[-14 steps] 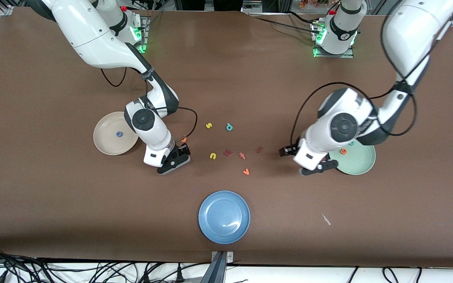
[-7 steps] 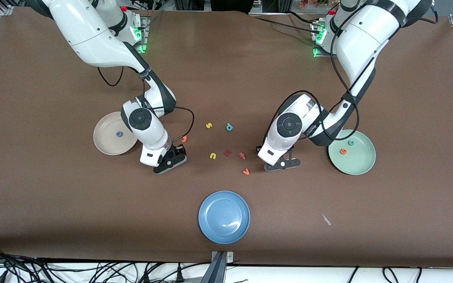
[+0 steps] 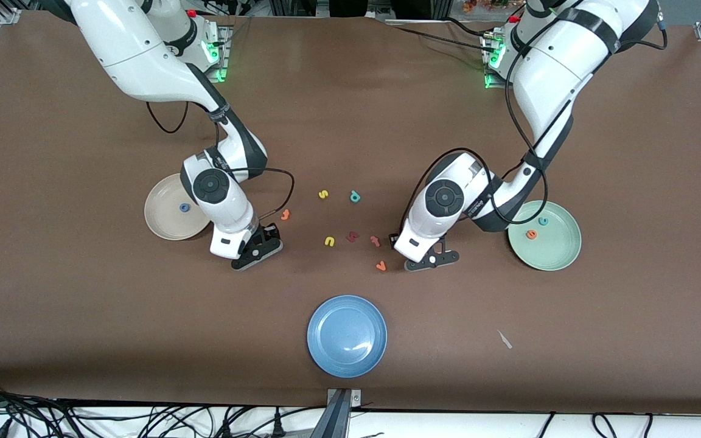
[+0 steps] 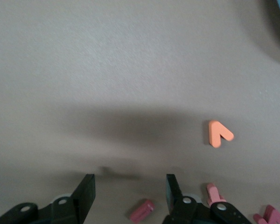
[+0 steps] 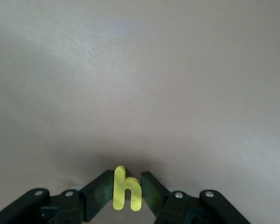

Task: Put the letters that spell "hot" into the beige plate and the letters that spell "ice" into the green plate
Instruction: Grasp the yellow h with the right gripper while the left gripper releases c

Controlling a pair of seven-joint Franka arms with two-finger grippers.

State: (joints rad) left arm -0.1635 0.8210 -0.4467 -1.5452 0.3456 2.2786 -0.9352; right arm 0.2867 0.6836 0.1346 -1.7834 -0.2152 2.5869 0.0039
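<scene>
My right gripper (image 5: 126, 177) is shut on the yellow "h" (image 5: 126, 190), low over the table between the beige plate (image 3: 165, 219) and the orange "t" (image 3: 285, 214). The blue "o" (image 3: 184, 207) lies in the beige plate. My left gripper (image 4: 130, 184) stands open and low, with the dark red "i" (image 4: 142, 211) lying on the table between its fingers. From the front the left gripper (image 3: 397, 241) hides the "i". The teal "c" (image 3: 543, 221) and orange "e" (image 3: 531, 234) lie in the green plate (image 3: 560, 252).
Loose letters lie mid-table: yellow "s" (image 3: 323, 194), teal "p" (image 3: 355, 196), yellow "u" (image 3: 329, 241), a wider dark red letter (image 3: 352, 236), a pinkish-red "t" (image 3: 375, 241) and an orange "v" (image 3: 381, 266). A blue plate (image 3: 347, 335) sits nearer the front camera.
The left arm swung from the green plate to over the dark red "i" and came down around it. The right gripper shut on the yellow "h" and shifted slightly toward the beige plate.
</scene>
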